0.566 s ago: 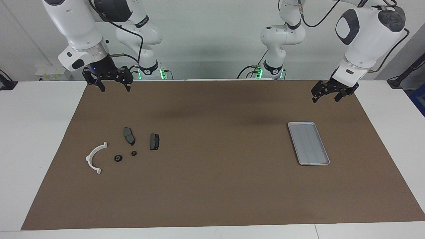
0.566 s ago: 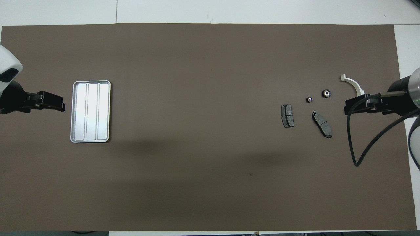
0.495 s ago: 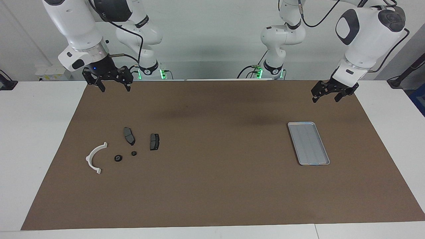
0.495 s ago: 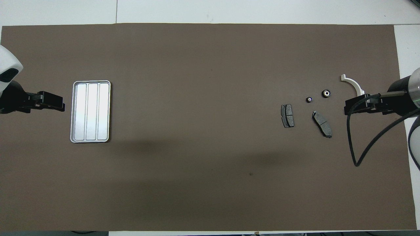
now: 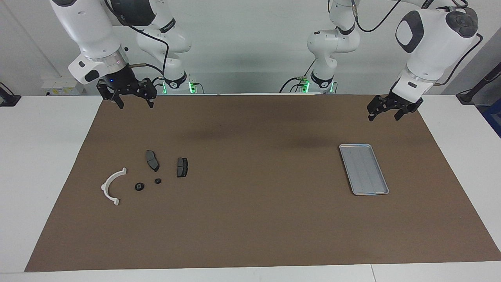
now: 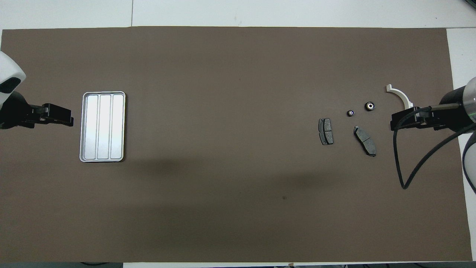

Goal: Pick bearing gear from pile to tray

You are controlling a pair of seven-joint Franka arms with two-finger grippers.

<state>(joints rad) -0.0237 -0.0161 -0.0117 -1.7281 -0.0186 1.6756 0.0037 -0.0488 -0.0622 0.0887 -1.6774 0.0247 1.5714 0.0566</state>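
The pile lies on the brown mat toward the right arm's end: a white arc bracket (image 5: 111, 186) (image 6: 401, 96), two dark brake pads (image 5: 152, 160) (image 5: 182, 167), and two small black round bearing gear pieces (image 5: 139, 186) (image 5: 157, 181) with pale centres (image 6: 369, 106) (image 6: 350, 112). The silver ridged tray (image 5: 364, 169) (image 6: 103, 126) sits bare toward the left arm's end. My right gripper (image 5: 135, 103) (image 6: 392, 124) hangs open and holds nothing, high over the mat by the pile. Seen from overhead it covers one end of the bracket. My left gripper (image 5: 383, 116) (image 6: 70, 121) waits open in the air beside the tray.
The brown mat (image 5: 250, 219) covers most of the white table (image 5: 43, 156). A black cable (image 6: 399, 167) loops down from the right arm's wrist over the mat. Both arm bases stand at the robots' edge of the table.
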